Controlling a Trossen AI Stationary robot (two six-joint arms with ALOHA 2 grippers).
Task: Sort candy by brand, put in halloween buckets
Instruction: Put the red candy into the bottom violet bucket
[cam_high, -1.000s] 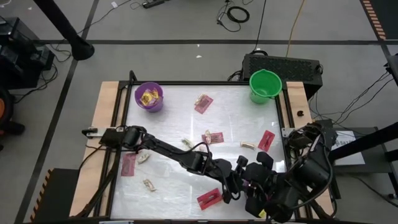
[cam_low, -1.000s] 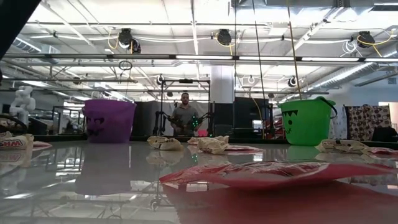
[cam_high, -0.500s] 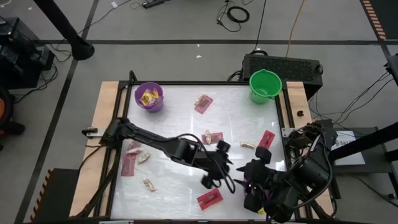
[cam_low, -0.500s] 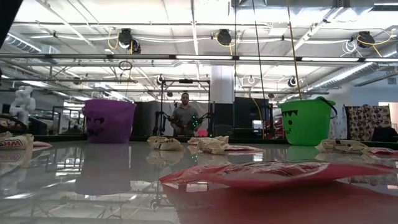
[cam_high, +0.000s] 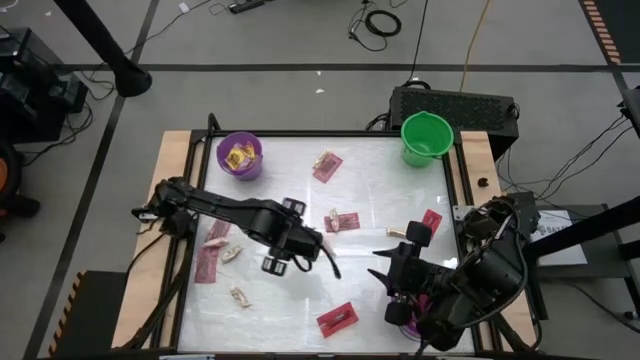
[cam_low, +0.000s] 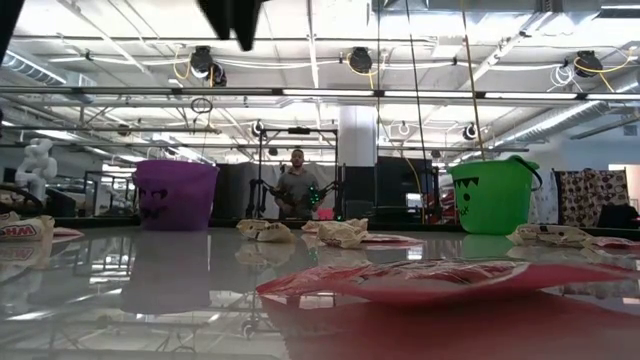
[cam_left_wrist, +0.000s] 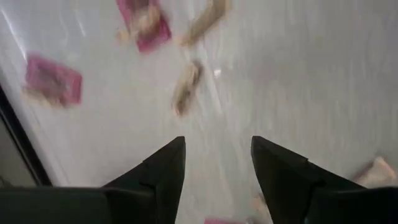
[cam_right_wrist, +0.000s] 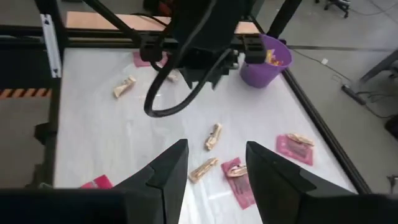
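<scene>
Red packets and tan pieces of candy lie flat and scattered on the white table; one red packet (cam_high: 337, 318) is near the front edge, and another (cam_high: 345, 221) is at the middle. A purple bucket (cam_high: 240, 155) with yellow packets inside stands at the far left, and a green bucket (cam_high: 427, 137) at the far right. A bit of purple (cam_high: 408, 323) shows beneath the right arm. My left gripper (cam_high: 275, 263) (cam_left_wrist: 217, 146) hangs open and empty above the table's middle-left. My right gripper (cam_high: 386, 272) (cam_right_wrist: 216, 149) is open and empty above the near-right part.
The table has a raised dark frame (cam_high: 196, 190) with wooden strips beside it. A tan piece (cam_high: 398, 232) and a red packet (cam_high: 428, 222) lie just beyond my right gripper. Bare table lies between the two grippers. A person (cam_low: 297, 185) stands in the room far behind the table.
My left gripper has pulled away from the near-right corner, beside my right gripper, and swung toward the table's left and far side; it now stands over the middle-left. My right arm has shifted slightly. No candy has moved.
</scene>
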